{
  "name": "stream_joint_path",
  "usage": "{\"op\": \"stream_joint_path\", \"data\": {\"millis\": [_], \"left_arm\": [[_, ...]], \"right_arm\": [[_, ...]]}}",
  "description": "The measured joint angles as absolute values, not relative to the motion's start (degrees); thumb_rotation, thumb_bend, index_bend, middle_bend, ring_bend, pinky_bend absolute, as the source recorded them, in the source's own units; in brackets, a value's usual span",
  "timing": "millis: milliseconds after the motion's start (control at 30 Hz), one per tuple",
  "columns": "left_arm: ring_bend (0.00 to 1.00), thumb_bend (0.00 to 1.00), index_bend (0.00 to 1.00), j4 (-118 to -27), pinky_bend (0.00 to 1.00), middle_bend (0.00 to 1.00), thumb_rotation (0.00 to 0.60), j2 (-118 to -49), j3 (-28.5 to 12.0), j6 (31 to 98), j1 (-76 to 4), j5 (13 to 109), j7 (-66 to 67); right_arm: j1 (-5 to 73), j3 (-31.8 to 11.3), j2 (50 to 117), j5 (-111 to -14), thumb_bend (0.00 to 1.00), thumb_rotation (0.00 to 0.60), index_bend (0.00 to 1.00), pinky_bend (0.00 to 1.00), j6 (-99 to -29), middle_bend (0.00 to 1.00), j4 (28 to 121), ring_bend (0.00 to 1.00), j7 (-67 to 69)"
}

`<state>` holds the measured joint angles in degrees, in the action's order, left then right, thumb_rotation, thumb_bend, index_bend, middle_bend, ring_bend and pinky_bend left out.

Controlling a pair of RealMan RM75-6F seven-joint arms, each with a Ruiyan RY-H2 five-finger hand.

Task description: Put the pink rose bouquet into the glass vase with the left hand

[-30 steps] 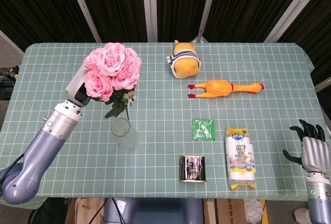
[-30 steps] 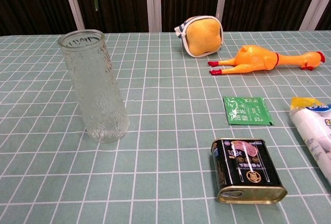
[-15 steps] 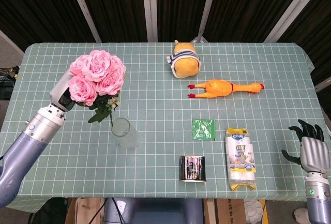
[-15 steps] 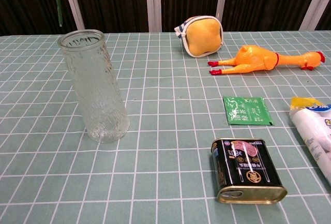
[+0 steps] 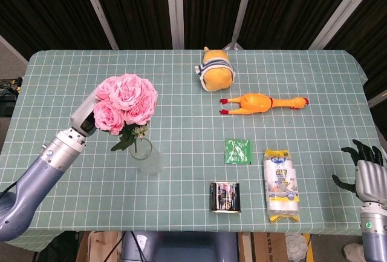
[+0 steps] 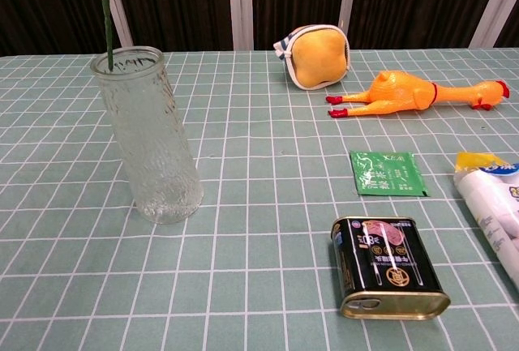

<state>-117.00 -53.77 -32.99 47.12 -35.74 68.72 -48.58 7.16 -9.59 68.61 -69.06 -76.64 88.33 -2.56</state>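
In the head view the pink rose bouquet [image 5: 126, 98] hangs just above and left of the glass vase [image 5: 145, 155]. My left hand [image 5: 85, 118] holds the bouquet from the left, mostly hidden behind the blooms. In the chest view the green stem [image 6: 105, 12] comes down at the far left rim of the upright textured vase [image 6: 150, 136]; I cannot tell whether its tip is inside the mouth. My right hand [image 5: 364, 174] hovers over the table's right front corner, fingers apart, holding nothing.
A yellow plush toy [image 5: 216, 72] and a rubber chicken [image 5: 263, 102] lie at the back. A green sachet [image 5: 237, 151], a dark tin can [image 5: 225, 196] and a white packet [image 5: 281, 184] lie right of the vase.
The bouquet swung left, then came back right and lower over the vase. Its stem now reaches the vase rim in the chest view. The right hand barely moved.
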Motion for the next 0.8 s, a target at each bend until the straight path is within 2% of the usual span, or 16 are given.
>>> {"op": "stream_joint_path", "data": {"millis": [333, 633, 800], "left_arm": [[0.25, 0.38, 0.34, -114.6, 0.39, 0.39, 0.6, -56.2, -28.2, 47.7, -35.9, 76.2, -49.2], [0.15, 0.27, 0.28, -111.7, 0.26, 0.29, 0.6, -57.1, -23.0, 49.2, -35.8, 83.6, -52.0], [0.04, 0.19, 0.22, -110.5, 0.16, 0.17, 0.6, -55.8, -20.5, 49.5, -35.9, 86.9, -54.3]], "right_arm": [[6.7, -10.2, 68.0, -68.6, 0.21, 0.6, 0.29, 0.01, -76.9, 0.13, 88.5, 0.12, -0.4], [6.4, -10.6, 68.1, -68.5, 0.21, 0.6, 0.29, 0.01, -77.5, 0.13, 88.7, 0.12, 0.2], [6.4, -10.7, 68.1, -68.5, 0.21, 0.6, 0.29, 0.01, -77.5, 0.13, 88.7, 0.12, 0.5]]}}
